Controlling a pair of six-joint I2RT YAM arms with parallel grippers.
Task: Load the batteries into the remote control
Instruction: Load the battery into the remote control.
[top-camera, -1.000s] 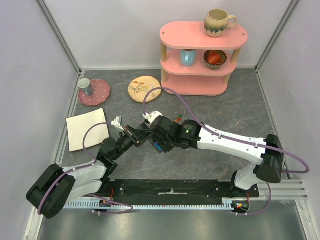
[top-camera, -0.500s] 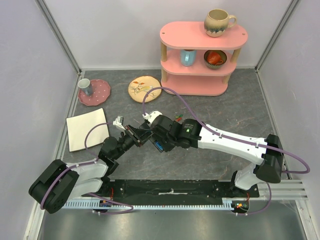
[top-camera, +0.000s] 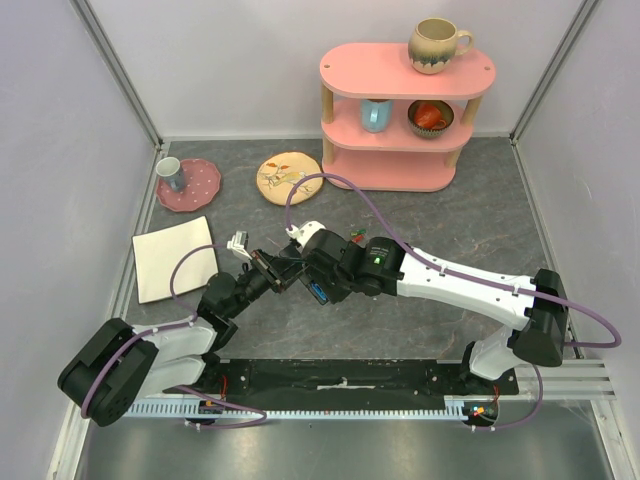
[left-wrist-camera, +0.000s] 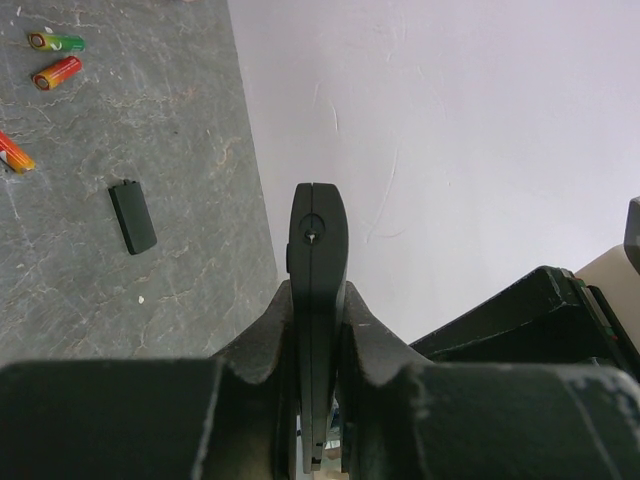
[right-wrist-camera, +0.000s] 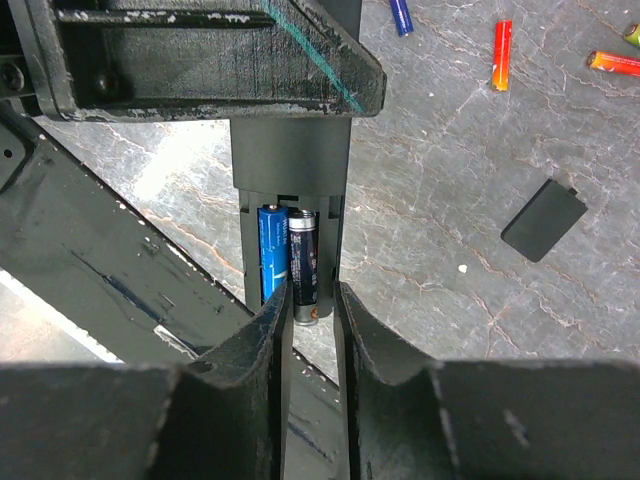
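The slim black remote control (left-wrist-camera: 318, 225) is being squeezed by the left gripper (left-wrist-camera: 318, 300), and the right gripper is opening at a round dark battery (right-wrist-camera: 304, 250).

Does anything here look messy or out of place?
Nothing looks broken. The remote control is open, its small black cover lying loose on the table among scattered batteries.

Scattered batteries (right-wrist-camera: 502, 55), black cover (right-wrist-camera: 543, 220) beside remote control (right-wrist-camera: 290, 160)

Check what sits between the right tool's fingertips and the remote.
A dark battery, standing in the remote beside a blue battery, with its near end inside the right tool. The right wrist view shows it.
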